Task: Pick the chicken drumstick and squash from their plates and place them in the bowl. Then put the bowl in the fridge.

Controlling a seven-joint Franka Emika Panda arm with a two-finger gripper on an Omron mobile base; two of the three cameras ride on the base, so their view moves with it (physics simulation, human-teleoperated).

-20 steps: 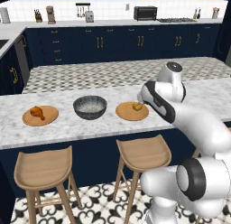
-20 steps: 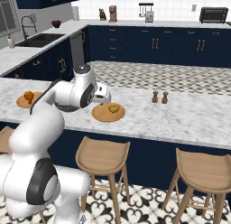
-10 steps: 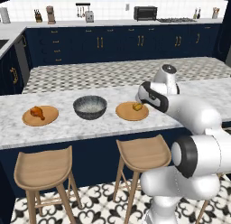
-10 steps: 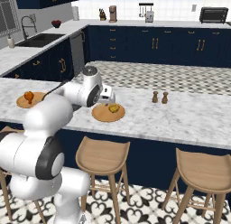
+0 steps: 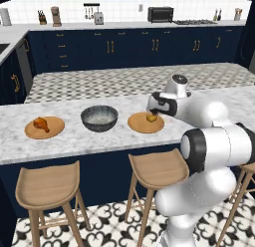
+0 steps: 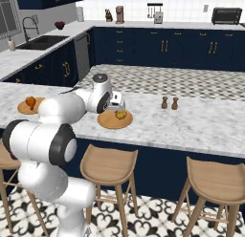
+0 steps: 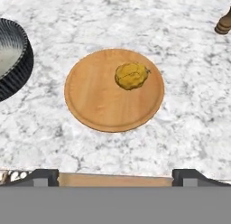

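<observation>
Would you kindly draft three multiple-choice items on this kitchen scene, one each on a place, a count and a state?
1. Where does the squash lie?
A. in the bowl
B. on a wooden plate
C. on a stool

2. How many wooden plates stand on the counter?
A. two
B. four
C. none

3. How are the gripper's jaws?
A. shut on the drumstick
B. shut on the bowl
C. open, holding nothing

Key: 1 B, it rests on the plate beside the bowl; 2 A, one bears the squash, the other plate the chicken drumstick; 3 C, its fingertips stand wide apart above the squash.
</observation>
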